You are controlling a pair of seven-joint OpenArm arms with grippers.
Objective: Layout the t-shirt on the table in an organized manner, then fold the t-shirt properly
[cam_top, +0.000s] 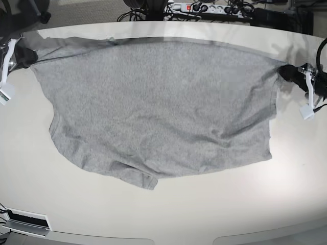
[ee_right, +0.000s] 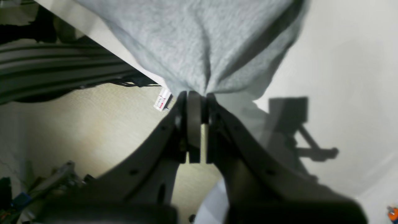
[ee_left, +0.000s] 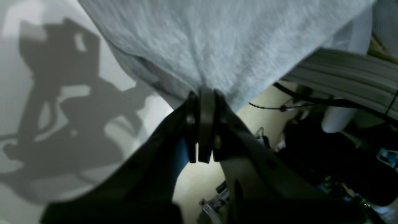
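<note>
Now your left gripper and right gripper each pinch a far corner of the t-shirt. It looks soft and floppy, so keep holding the corners.

left gripper: matte black, 2 broad curved fingers with small round holes behind the tips
right gripper: matching black curved fingers, grey pad strip between them
base view: white tags beside each gripper
</note>
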